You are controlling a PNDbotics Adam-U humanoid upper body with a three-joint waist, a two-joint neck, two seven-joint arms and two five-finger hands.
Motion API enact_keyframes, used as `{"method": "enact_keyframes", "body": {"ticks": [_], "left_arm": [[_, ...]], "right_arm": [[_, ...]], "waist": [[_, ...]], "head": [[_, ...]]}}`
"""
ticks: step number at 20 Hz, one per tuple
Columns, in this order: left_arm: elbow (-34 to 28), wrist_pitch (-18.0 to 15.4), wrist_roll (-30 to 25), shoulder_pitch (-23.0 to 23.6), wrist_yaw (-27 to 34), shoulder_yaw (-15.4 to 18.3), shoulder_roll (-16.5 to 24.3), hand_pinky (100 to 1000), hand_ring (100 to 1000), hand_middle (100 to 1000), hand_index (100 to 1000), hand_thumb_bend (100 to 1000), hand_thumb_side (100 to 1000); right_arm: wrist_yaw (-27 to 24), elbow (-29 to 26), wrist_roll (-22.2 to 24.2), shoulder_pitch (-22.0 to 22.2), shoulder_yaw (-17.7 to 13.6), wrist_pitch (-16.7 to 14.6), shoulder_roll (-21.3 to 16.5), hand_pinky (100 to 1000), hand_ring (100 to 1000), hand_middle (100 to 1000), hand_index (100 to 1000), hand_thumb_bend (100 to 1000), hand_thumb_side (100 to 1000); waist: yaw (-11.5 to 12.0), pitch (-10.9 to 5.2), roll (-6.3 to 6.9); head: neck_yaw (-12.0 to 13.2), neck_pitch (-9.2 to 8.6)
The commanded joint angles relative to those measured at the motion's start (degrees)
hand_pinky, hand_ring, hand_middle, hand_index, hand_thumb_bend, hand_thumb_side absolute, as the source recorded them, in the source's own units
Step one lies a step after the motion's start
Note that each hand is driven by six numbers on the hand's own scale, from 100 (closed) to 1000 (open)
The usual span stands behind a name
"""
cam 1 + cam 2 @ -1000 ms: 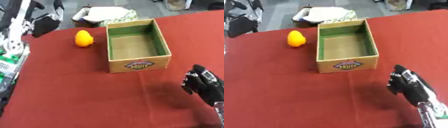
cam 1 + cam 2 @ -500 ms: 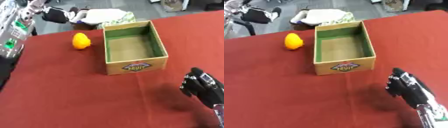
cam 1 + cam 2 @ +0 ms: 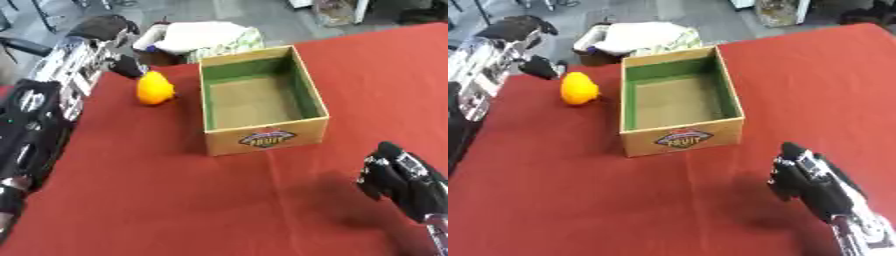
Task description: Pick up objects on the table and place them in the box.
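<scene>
An open cardboard box (image 3: 262, 136) with a green lining and a label on its front wall stands in the middle of the red table (image 3: 157, 200); nothing lies inside it. A small orange-yellow object (image 3: 153, 89) sits left of the box near the table's far edge. My left arm reaches in from the left, and its black hand (image 3: 128, 65) hangs just behind and above the orange object, very close to it. My right hand (image 3: 802, 172) rests at the lower right, in front of the box, fingers curled, holding nothing.
Past the table's far edge a white and green bundle (image 3: 199, 37) lies on the grey floor. A dark chair (image 3: 26, 46) shows at the upper left. My left arm (image 3: 39, 125) covers the table's left strip.
My left arm has swung in from the upper left, bringing its hand down close to the orange object. The right hand has barely moved. The camera has shifted slightly.
</scene>
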Motion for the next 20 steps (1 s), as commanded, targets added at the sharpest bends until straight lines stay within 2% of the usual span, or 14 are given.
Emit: {"method": "enact_keyframes", "body": {"ticks": [1, 14, 20], "left_arm": [[2.5, 1.0, 2.0, -1.7, -1.4, 1.3, -0.1, 760, 813, 838, 890, 268, 367], [10.9, 6.3, 9.6, -1.3, -2.4, 3.6, -3.6, 746, 810, 852, 895, 232, 352], [12.8, 7.3, 11.6, -0.6, -1.2, 3.2, -4.8, 745, 810, 855, 898, 272, 381]], "right_arm": [[0.2, -1.3, 0.3, -0.7, 0.0, -0.2, -0.5, 100, 100, 100, 100, 100, 805], [0.1, -1.4, 0.4, -1.3, 0.2, -0.1, -0.2, 100, 100, 100, 100, 100, 806], [0.1, -1.4, 0.4, -1.6, 0.3, -0.1, -0.1, 100, 100, 100, 100, 100, 806]], "waist": [[-0.1, -0.81, -0.37], [-1.0, -0.46, -0.33], [-1.3, -0.09, -0.36]], "head": [[-0.1, -1.12], [0.3, -2.13], [0.4, -2.35]]}}
